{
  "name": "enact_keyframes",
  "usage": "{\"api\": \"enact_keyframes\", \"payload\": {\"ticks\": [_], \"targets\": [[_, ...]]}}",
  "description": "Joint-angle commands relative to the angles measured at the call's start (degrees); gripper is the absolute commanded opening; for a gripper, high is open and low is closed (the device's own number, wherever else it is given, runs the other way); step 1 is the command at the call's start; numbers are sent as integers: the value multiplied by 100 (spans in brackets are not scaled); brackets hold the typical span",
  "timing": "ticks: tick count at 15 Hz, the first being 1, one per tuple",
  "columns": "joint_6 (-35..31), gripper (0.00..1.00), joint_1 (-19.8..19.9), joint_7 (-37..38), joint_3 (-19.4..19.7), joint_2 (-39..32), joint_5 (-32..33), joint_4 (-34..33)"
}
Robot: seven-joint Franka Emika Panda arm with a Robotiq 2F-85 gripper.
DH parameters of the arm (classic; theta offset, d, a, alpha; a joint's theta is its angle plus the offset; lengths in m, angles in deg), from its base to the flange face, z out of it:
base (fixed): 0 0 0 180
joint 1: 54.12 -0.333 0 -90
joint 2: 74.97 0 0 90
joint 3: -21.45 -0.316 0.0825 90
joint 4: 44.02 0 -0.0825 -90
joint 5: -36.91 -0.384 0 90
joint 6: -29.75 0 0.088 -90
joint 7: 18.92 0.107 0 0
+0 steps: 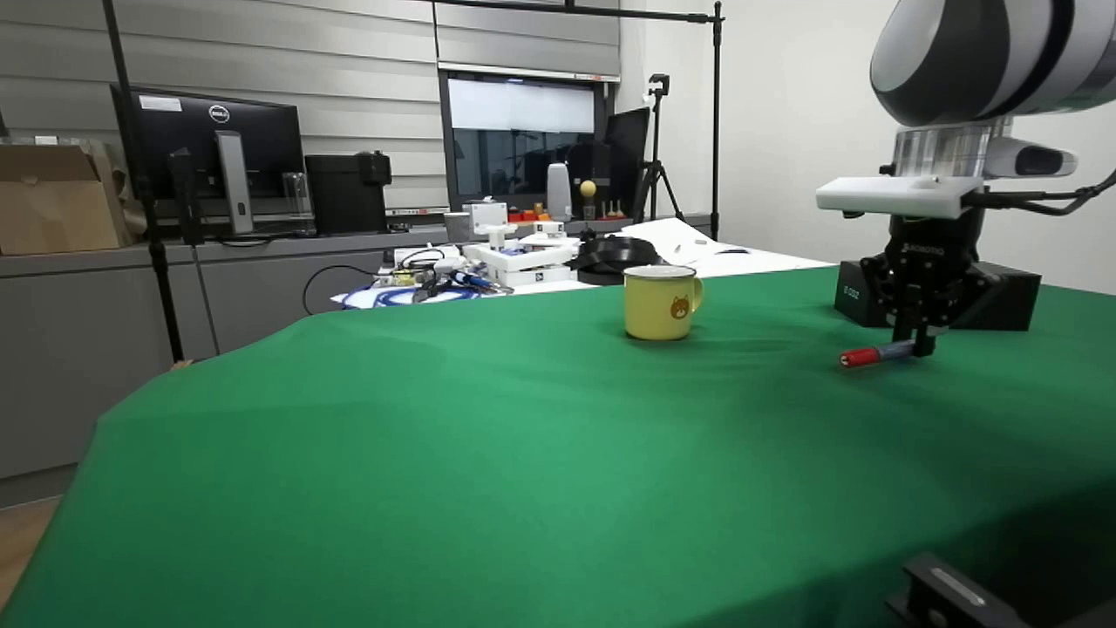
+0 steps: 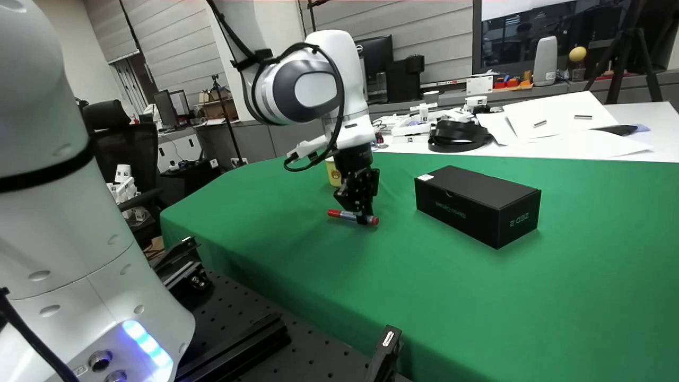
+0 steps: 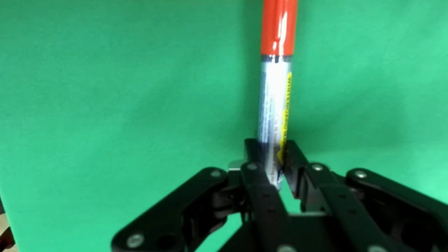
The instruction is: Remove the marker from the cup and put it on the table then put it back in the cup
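The marker, with a red cap and a grey-white barrel, shows in both exterior views (image 1: 872, 354) (image 2: 342, 214) and in the wrist view (image 3: 275, 94). My gripper (image 1: 914, 344) is shut on the marker's barrel; its fingers also show in the wrist view (image 3: 271, 154). The marker lies roughly level over the green table (image 1: 488, 453); I cannot tell whether it touches. The yellow cup (image 1: 656, 305) stands upright on the table, apart from the gripper. In an exterior view the cup (image 2: 333, 174) is partly hidden behind the arm. The cup is out of the wrist view.
A black box (image 2: 477, 204) lies on the table near the gripper; it also shows behind the gripper in an exterior view (image 1: 1007, 296). A white desk with papers and clutter (image 1: 523, 270) adjoins the table's far edge. Black hardware (image 1: 955, 593) stands by the near edge.
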Motion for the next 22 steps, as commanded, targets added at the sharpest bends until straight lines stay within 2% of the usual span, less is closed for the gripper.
{"api": "enact_keyframes", "payload": {"ticks": [1,7,11,15,16,17,22], "targets": [[75,5,-144,105,-59,149,-16,-271],[270,5,-752,442,300,236,655,-891],[505,5,-1156,928,578,328,1593,-1336],[649,5,-1332,1410,602,388,2502,-1774],[661,5,-1565,1463,764,369,2606,-1870],[655,5,-1626,1547,783,350,2784,-1955],[521,5,-2324,2214,1298,90,4179,-2372]]}}
